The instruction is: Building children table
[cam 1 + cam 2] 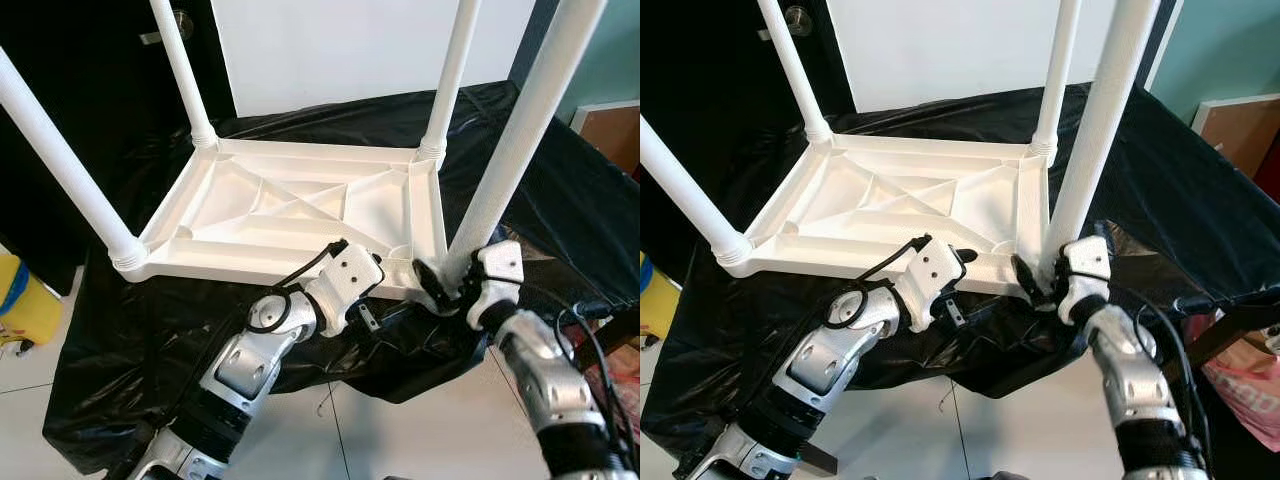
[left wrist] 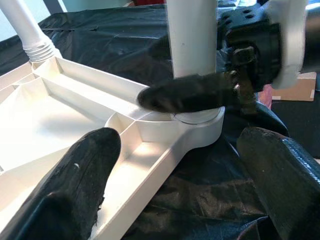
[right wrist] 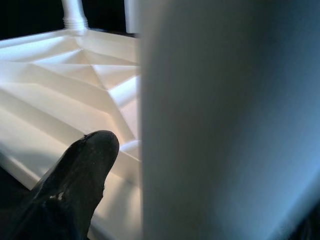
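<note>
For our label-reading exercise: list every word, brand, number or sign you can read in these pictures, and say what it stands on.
Only a few letters, something like "OOD", can be read, on the pink bag at the right edge of the right eye view.
Tabletop: plain white ribs, no marking.
Legs: plain white.
Black sheet: no print.
Yellow object at the left edge: a blue patch, no letters legible.
Right tool at the near leg's base: no label visible.

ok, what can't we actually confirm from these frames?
- Tops of all four legs: cut off by the upper edge in both eye views.
- Whether the near right leg is fully seated in its socket: the right gripper covers the joint in the left wrist view.
- Right gripper's far finger: hidden behind that leg in the right wrist view, blurred close-up.
- What supports the black sheet under the tabletop: covered in the eye views.
</note>
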